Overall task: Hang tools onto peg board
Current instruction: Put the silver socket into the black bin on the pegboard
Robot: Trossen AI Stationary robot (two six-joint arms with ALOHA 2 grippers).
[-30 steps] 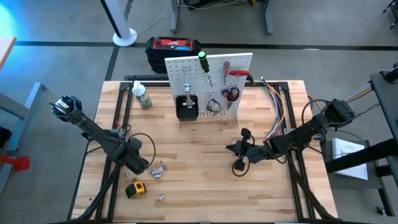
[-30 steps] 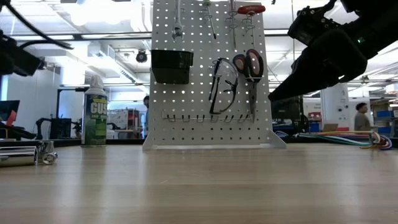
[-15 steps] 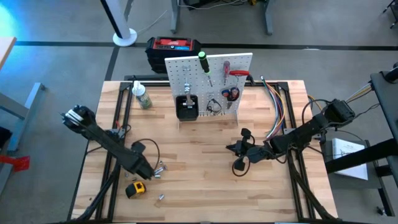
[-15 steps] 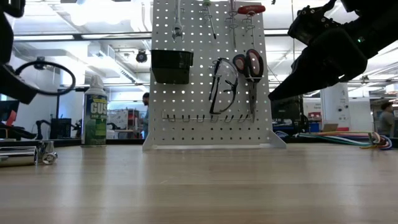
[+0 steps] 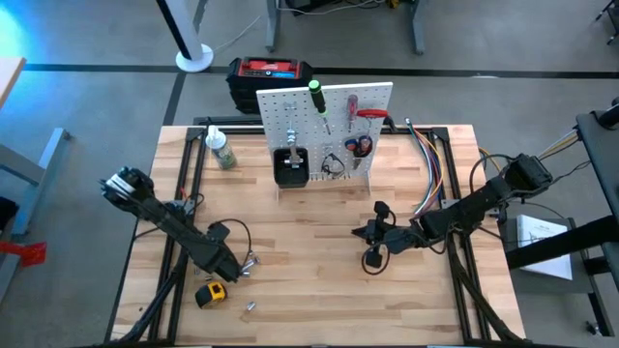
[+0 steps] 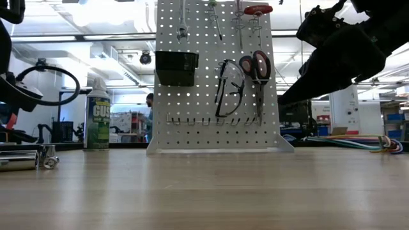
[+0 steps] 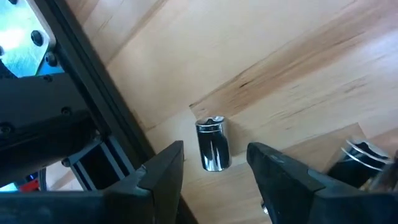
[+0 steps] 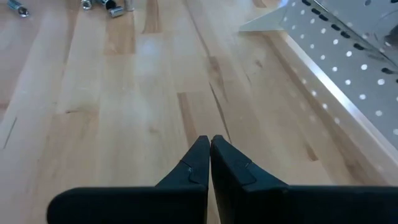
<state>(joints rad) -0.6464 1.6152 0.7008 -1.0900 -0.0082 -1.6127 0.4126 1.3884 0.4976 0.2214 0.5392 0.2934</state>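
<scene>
The jaws of the left gripper (image 7: 214, 171) stand apart, one on each side of a small shiny metal socket (image 7: 213, 144) lying on the wooden table (image 5: 309, 290), not yet touching it. Compared with a second ago, this arm has come lower and nearer to the loose sockets, so I judge a pick is beginning. The right gripper (image 8: 210, 163) waits closed near the white perforated peg board (image 5: 329, 121), where scissors and glasses already hang.
</scene>
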